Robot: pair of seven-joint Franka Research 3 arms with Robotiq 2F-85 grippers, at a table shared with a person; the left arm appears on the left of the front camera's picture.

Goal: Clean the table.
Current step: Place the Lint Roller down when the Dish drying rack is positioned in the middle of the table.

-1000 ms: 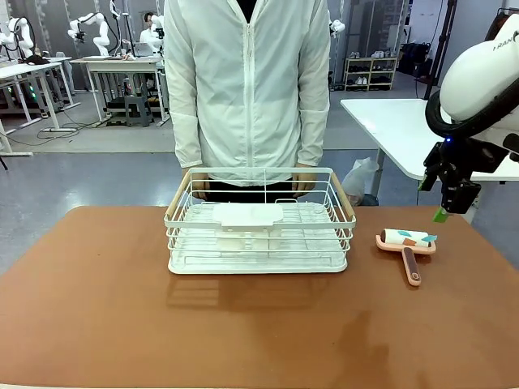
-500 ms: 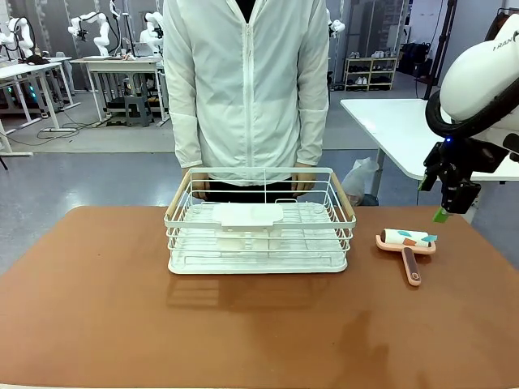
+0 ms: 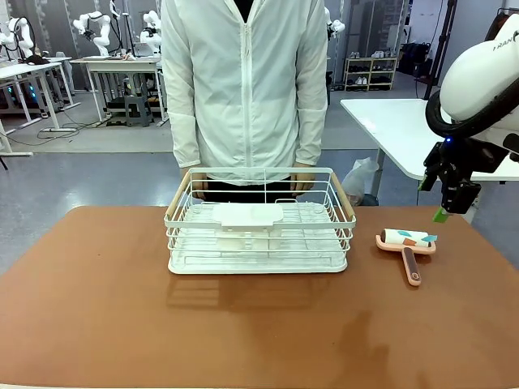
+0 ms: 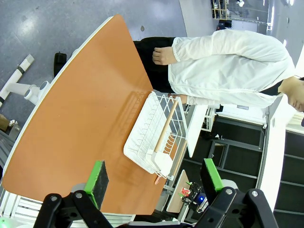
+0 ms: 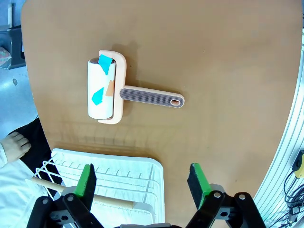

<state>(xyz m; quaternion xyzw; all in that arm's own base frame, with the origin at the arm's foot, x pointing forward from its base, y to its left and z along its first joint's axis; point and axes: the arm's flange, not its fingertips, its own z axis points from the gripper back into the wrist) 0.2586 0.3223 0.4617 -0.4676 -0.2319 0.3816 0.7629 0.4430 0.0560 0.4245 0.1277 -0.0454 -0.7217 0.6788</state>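
- You lose the table's (image 3: pixel 105 316) near edge at the bottom of the front view — the person's (image 3: pixel 246 85) hands sit partly hidden behind the white wire basket's (image 3: pixel 259 220) far rim.
- The table fills the foreground between you and the person: smooth matte reddish-brown top, rounded corners, faint darker smudges near the front right.
- Behind it, grey floor and white-topped tables (image 3: pixel 397 121).
- The basket stands mid-table; just to its right lies a pink lint roller (image 3: pixel 406 245) with blue scraps stuck on the roll.
- Right gripper (image 3: pixel 444 212) hangs above the table's right edge, jaws spread wide, holding nothing.
- Left gripper (image 4: pixel 154 183) — pads wide apart and empty, high over the table.
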